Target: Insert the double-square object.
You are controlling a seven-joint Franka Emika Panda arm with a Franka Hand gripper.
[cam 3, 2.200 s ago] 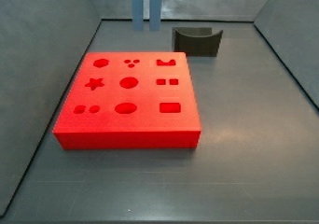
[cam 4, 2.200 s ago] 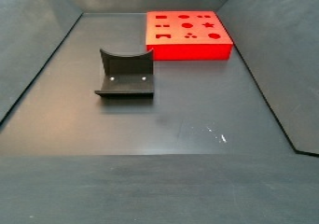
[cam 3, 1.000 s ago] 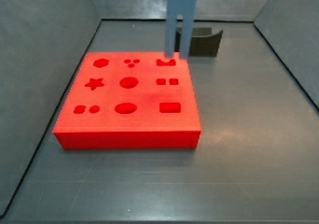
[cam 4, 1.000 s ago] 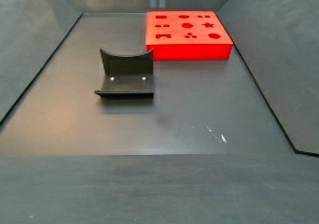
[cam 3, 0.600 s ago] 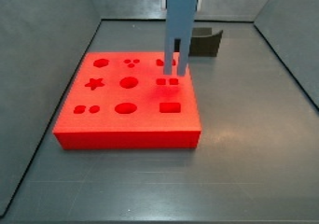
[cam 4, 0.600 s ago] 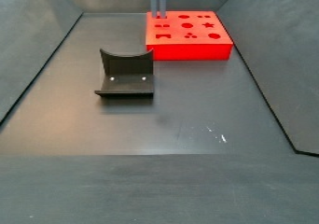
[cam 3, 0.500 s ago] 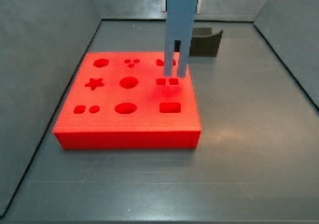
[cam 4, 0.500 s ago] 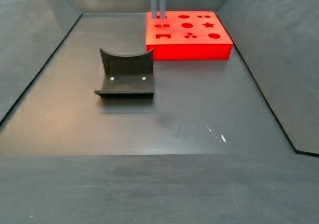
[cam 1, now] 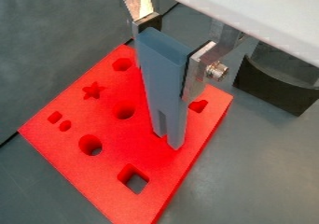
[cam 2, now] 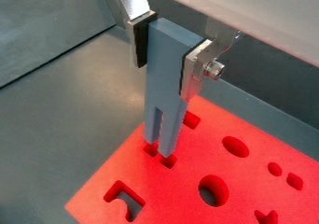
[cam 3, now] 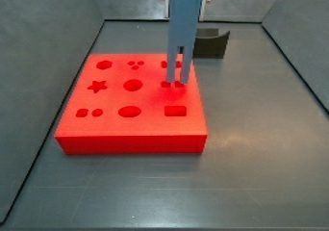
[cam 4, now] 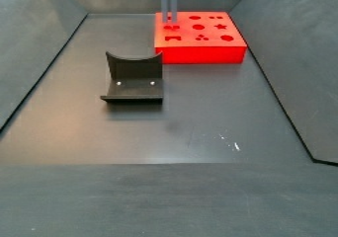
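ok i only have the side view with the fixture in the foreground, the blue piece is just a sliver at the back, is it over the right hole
Observer: Yes. In a side view the blue piece stands upright with its two prongs at the double-square hole of the red block.
Operator: is it in yet
Observer: In a wrist view the prong tips hover just above the block's top at that hole.
Operator: tool got a good hold
Observer: The tool is above the block, and in both wrist views its silver fingers clamp the piece's upper part from two sides.
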